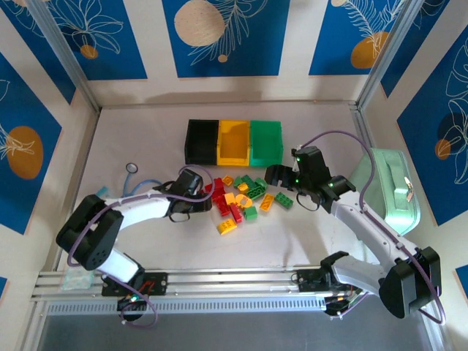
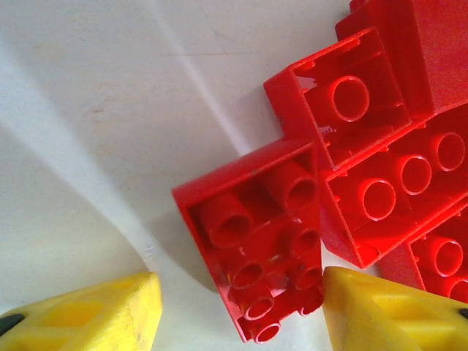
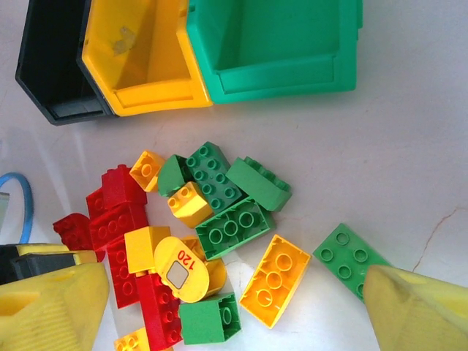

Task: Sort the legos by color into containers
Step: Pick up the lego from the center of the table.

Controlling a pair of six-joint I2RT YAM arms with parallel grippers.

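Note:
The legos (image 1: 241, 197) lie in a loose pile of red, yellow and green bricks in front of the containers: a black bin (image 1: 199, 153), a yellow bin (image 1: 232, 155) and a green bin (image 1: 265, 155), joined in a row. My left gripper (image 1: 208, 199) is low at the pile's left edge. It stands open (image 2: 241, 292) around an upturned red brick (image 2: 252, 234); the right fingertip (image 2: 365, 311) touches the brick and the left one (image 2: 110, 318) is apart from it. My right gripper (image 1: 278, 178) hovers open (image 3: 238, 311) over the pile's right side, near a flat green brick (image 3: 344, 256) and an orange brick (image 3: 276, 279).
A large mint-green case (image 1: 391, 194) lies at the table's right edge beside the right arm. A thin blue loop (image 1: 131, 170) rests on the table left of the pile. Walls close the table at the back and sides. The bins (image 3: 270, 77) hold no bricks.

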